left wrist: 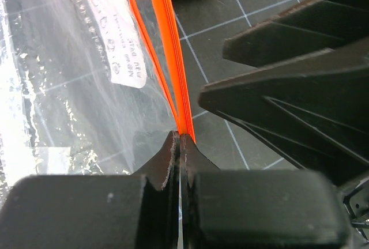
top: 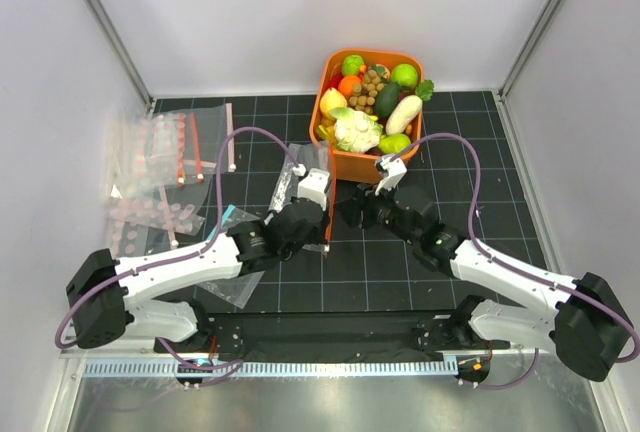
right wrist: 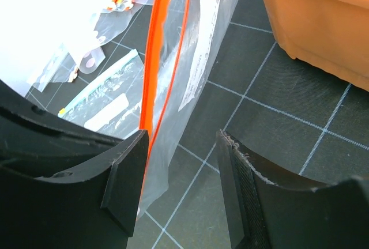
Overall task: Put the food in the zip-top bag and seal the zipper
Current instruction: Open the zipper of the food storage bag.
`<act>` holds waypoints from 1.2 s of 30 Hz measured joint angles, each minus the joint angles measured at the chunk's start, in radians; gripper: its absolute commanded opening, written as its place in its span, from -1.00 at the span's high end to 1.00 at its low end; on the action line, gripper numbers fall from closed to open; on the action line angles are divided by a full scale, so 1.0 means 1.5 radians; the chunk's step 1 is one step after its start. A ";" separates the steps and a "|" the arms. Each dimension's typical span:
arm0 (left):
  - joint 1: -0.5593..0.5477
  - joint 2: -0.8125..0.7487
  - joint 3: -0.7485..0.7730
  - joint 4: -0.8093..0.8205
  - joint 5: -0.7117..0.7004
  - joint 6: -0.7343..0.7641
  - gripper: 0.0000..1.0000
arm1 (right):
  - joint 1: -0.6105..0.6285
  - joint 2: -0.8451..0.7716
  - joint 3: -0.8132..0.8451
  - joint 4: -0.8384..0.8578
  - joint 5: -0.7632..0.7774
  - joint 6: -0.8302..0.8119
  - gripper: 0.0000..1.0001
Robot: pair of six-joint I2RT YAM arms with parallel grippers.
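The zip-top bag (left wrist: 75,105) is held up above the black gridded mat (top: 400,262) just in front of the orange bin (right wrist: 311,12), between the two grippers, its white label (left wrist: 124,59) facing up. It looks empty. The food (top: 370,102), with the white cauliflower (top: 357,130) at the near side, sits piled in the bin.

The left gripper (left wrist: 180,139) has its jaws pressed together on the near end of the zipper (left wrist: 167,41), pinching the red-orange strip. The right gripper (right wrist: 183,165) is partly open, one finger right beside the strip and the clear film between the two. It grips nothing. A pile of other clear bags (top: 160,167) lies well apart at the left of the mat.

The step in hand looks like getting the mouth open, before any loading. The two strips part above the left pinch, so the mouth seems partly unsealed. Next, the right gripper likely needs to close on one lip only, then draw it away from the left's hold. Catching both layers would keep the mouth shut.
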State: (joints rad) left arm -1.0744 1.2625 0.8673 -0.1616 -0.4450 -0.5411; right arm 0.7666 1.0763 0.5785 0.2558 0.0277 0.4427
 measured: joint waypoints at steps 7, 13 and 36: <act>-0.018 0.021 0.013 0.001 0.000 0.012 1.00 | 0.000 0.000 0.000 0.000 0.001 0.000 -0.12; -0.037 0.024 0.019 0.005 0.001 0.021 1.00 | 0.000 0.011 0.001 -0.003 0.011 0.000 0.36; -0.038 -0.005 0.019 -0.006 -0.115 0.017 -0.18 | 0.040 0.020 0.010 -0.017 0.004 -0.003 0.98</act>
State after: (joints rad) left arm -1.1320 1.2556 0.8955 -0.1703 -0.6178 -0.5163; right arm 0.8265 1.1065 0.5930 0.2310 0.0341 0.4381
